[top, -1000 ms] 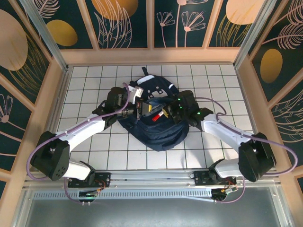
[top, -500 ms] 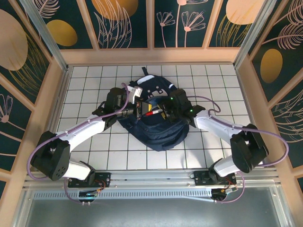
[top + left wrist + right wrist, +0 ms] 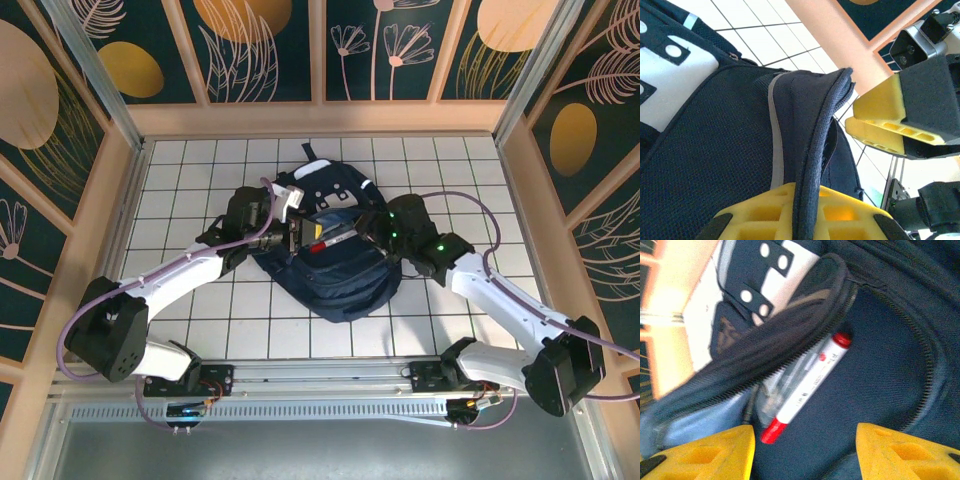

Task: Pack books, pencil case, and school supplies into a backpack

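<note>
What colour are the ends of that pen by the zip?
Red; the pen shows best in the right wrist view.

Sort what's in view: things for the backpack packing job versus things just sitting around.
Job:
large navy-blue fabric backpack
white marker with red ends, inside its opening
left gripper, shut on the opening's edge
right gripper, open over the marker

Just there:
white gridded tabletop
leaf-patterned wall panels

You have one navy backpack (image 3: 335, 275), one red-capped white pen (image 3: 807, 382), what looks like one pale tube (image 3: 774, 390), and two robot arms, left (image 3: 180, 275) and right (image 3: 500, 300).
</note>
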Available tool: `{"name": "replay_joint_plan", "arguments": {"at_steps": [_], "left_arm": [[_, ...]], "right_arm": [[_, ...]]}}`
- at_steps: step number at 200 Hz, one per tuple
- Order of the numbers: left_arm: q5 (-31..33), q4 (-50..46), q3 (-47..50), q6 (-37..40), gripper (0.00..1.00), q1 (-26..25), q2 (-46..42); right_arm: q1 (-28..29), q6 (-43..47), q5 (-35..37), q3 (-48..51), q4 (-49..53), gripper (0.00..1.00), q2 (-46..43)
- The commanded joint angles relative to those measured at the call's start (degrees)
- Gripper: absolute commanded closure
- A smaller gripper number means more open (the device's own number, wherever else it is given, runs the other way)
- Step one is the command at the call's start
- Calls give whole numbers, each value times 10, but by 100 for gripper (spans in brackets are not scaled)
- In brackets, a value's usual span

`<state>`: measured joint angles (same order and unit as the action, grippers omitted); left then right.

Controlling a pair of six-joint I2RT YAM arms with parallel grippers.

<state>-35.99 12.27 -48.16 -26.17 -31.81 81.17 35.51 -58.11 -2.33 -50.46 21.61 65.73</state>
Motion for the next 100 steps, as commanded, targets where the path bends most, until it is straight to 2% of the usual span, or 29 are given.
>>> {"name": "replay_joint_plan", "arguments": {"at_steps": [1,9,30,42,51,61,75,88,90,93,100], "left_arm": [[-14,18,-15,13,86,1,-7],[-17,23,-12,10,82,1,-9],[-53,51,-6,12,61,1,-15],[-95,60,-6,20,56,1,-32],[-110,29,-14,47,54,2,-50],[-92,-32,-29,91,49,4,-75],[-30,-112,-43,133,32,8,-108],[-34,-150,-48,151,22,18,-126],[-35,-157,-49,151,18,20,-128],[-34,-167,-53,148,4,22,-129],[-24,-195,-60,140,1,26,-127]], "right_arm": [[-5,122,19,-15,65,42,-5],[-5,141,14,-17,73,41,-5],[-6,180,-8,-8,84,40,-11],[-6,186,-14,1,93,38,-14],[-7,191,-16,8,101,38,-18],[-9,197,-19,15,108,37,-22],[-14,201,-14,24,125,35,-31],[-19,198,-2,33,140,34,-41],[-21,197,0,35,141,34,-43],[-23,194,2,36,145,34,-46],[-30,189,7,40,154,34,-53]]}}
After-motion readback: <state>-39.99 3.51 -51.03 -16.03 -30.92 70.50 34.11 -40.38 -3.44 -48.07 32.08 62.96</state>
